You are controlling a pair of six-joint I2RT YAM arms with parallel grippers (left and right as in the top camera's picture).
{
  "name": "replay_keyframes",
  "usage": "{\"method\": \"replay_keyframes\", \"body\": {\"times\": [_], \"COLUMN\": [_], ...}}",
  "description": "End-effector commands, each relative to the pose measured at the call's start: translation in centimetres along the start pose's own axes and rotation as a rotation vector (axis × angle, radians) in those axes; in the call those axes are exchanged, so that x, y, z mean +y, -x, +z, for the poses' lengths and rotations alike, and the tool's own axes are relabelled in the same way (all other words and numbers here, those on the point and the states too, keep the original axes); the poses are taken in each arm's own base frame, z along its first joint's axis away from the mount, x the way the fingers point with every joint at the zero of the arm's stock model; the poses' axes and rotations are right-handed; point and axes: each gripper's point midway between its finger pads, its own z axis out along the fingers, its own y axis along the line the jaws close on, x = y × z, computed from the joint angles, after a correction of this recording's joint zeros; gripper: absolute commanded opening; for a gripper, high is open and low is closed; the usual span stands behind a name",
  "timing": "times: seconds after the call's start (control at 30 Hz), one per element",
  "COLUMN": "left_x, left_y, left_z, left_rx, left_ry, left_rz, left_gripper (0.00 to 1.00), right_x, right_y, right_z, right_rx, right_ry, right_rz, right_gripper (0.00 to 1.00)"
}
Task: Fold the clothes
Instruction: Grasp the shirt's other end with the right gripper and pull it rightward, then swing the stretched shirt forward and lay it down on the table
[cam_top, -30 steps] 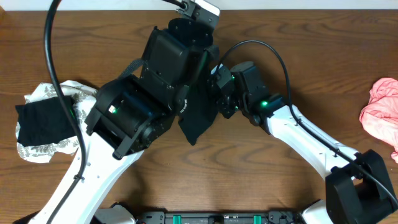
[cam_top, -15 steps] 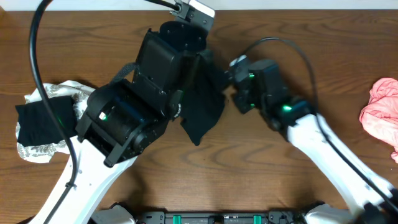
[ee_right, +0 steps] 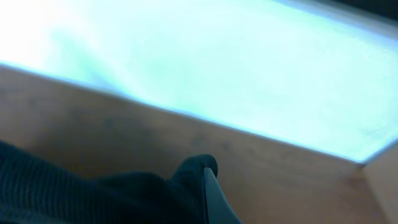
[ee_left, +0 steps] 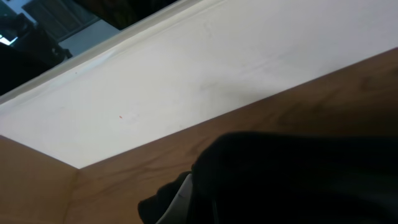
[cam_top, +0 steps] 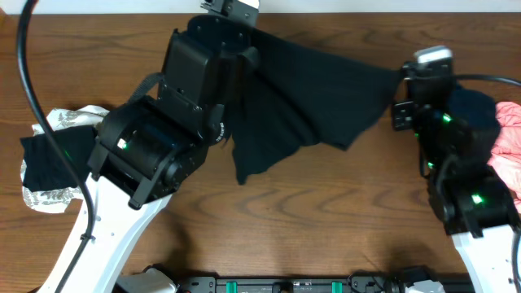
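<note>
Shirt (cam_top: 326,89) stretched above the far side of the table (cam_top: 326,220), long axis left–right, one loose corner drooping toward the near edge. Left gripper (cam_top: 247,41) and right gripper (cam_top: 405,77) each clamp one end, jaws closed on cloth. The left arm (cam_top: 155,138) hides the shirt's left part, and the wrist views show dark folds only low in the frame. Leaf-print piece (cam_top: 61,122) at left; pink piece (cam_top: 505,142) at right, cut off.

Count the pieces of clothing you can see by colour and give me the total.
Black: 2, the large black garment stretched across the middle and the small black piece at the left.
White leaf-print: 1, the leaf-print cloth under that piece.
Pink: 1, the pink garment at the right edge.
Total: 4.
</note>
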Motion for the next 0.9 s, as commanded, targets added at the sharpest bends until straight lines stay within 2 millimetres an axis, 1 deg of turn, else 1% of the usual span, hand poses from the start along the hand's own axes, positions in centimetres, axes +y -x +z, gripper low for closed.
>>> {"method": "replay_keyframes", "body": {"times": [0.0, 0.1, 0.23, 0.33, 0.47, 0.53, 0.63, 0.73, 0.77, 0.87], "left_x": [2.2, 2.9, 3.8, 5.0, 6.3, 6.0, 5.2, 4.2, 3.5, 2.2], "left_y": [1.1, 1.4, 1.8, 2.0, 2.2, 1.9, 1.0, -0.4, -0.9, -1.6], "left_z": [-1.6, -1.9, -3.2, -5.2, -8.0, -9.2, -10.7, -11.6, -11.9, -12.3], "left_rx": [-0.049, -0.066, -0.095, -0.133, -0.188, -0.206, -0.207, -0.179, -0.167, -0.143], "left_ry": [0.039, 0.050, 0.061, 0.069, 0.048, -0.003, -0.096, -0.179, -0.226, -0.306], "left_rz": [-0.044, -0.042, 0.042, 0.031, -0.012, -0.029, -0.029, -0.018, -0.010, -0.016], "left_gripper": [0.06, 0.06, 0.06, 0.06, 0.06, 0.06, 0.06, 0.06, 0.06, 0.06], "right_x": [-2.0, -3.0, -4.3, -6.3, -6.9, -7.0, -7.2, -7.4, -7.5, -7.6], "right_y": [1.6, 2.0, 1.7, 1.8, 2.4, 3.0, 4.0, 5.0, 5.5, 6.0], "right_z": [-1.0, -1.1, -1.1, -1.4, -2.1, -2.8, -4.2, -6.2, -7.1, -8.5], "right_rx": [-0.056, -0.075, -0.067, -0.073, -0.098, -0.119, -0.157, -0.187, -0.198, -0.205], "right_ry": [-0.069, -0.096, -0.141, -0.221, -0.237, -0.239, -0.242, -0.246, -0.247, -0.248], "right_rz": [0.011, 0.018, 0.030, 0.075, 0.113, 0.130, 0.151, 0.154, 0.155, 0.155], "right_gripper": [0.01, 0.01, 0.01, 0.01, 0.01, 0.01, 0.01, 0.01, 0.01, 0.01]}}
